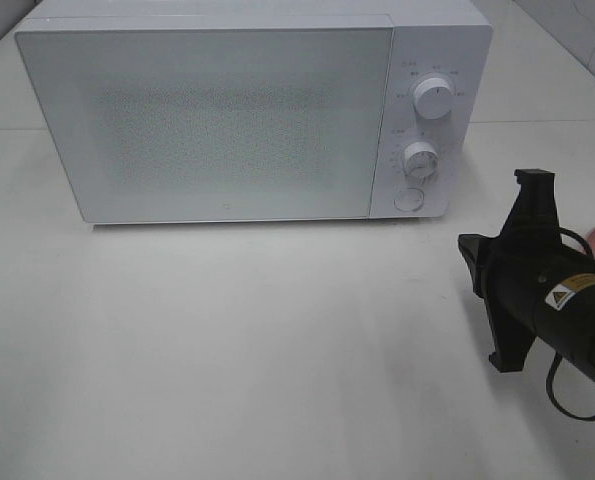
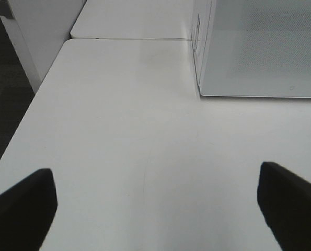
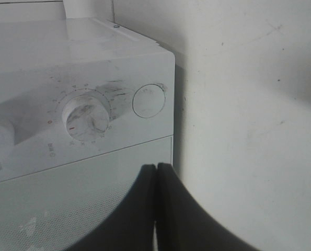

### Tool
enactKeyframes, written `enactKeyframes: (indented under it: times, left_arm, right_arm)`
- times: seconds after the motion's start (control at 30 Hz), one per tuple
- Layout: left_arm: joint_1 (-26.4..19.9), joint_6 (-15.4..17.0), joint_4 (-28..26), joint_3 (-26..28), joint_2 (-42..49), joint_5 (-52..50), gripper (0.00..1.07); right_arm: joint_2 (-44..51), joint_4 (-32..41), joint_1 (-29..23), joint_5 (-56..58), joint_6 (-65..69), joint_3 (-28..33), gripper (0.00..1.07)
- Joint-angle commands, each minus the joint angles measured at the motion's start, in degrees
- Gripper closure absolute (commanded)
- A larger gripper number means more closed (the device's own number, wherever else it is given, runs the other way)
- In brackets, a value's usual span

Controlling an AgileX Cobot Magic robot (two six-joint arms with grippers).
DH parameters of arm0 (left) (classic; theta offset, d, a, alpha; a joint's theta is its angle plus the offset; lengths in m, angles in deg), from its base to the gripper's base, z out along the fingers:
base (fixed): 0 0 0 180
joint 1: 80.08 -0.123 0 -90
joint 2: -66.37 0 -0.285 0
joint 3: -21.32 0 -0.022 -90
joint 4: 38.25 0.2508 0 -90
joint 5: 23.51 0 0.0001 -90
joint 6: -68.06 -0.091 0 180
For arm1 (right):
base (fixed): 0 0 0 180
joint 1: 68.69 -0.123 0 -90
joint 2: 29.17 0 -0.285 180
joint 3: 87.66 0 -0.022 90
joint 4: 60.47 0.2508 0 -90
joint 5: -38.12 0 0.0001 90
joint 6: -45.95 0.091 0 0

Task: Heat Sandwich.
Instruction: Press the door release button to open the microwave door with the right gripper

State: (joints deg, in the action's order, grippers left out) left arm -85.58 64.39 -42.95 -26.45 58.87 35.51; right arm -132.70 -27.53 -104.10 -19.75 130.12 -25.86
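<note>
Lining up my right gripper (image 3: 156, 170), closed and empty, I'm aiming squarely at the round button (image 3: 148, 100) on the microwave (image 1: 227, 120) for a straight push.

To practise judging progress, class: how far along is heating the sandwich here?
Done: nothing visible; the white box-shaped microwave is closed and no sandwich shows. In hand: the right gripper, shut and empty, faces the round white button. Remaining: opening the door, loading, heating; the left gripper hangs open.
</note>
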Motion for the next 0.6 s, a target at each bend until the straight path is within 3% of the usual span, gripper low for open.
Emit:
enactKeyframes:
  times: [0.03,0.33,0.6]
  left_arm:
    - [0.0,-0.1,-0.5,0.0,1.5,-0.6,0.09]
    - [0.0,-0.1,-0.5,0.0,1.5,-0.6,0.09]
    - [0.0,-0.1,-0.5,0.0,1.5,-0.6,0.09]
  right_arm:
    - [0.2,-4.5,2.8,3.0,-1.1,-2.4,1.07]
    - [-4.6,-10.5,7.5,4.9,-1.1,-7.7,1.07]
    - [-9.9,-11.9,7.5,5.6,1.1,-12.7,1.07]
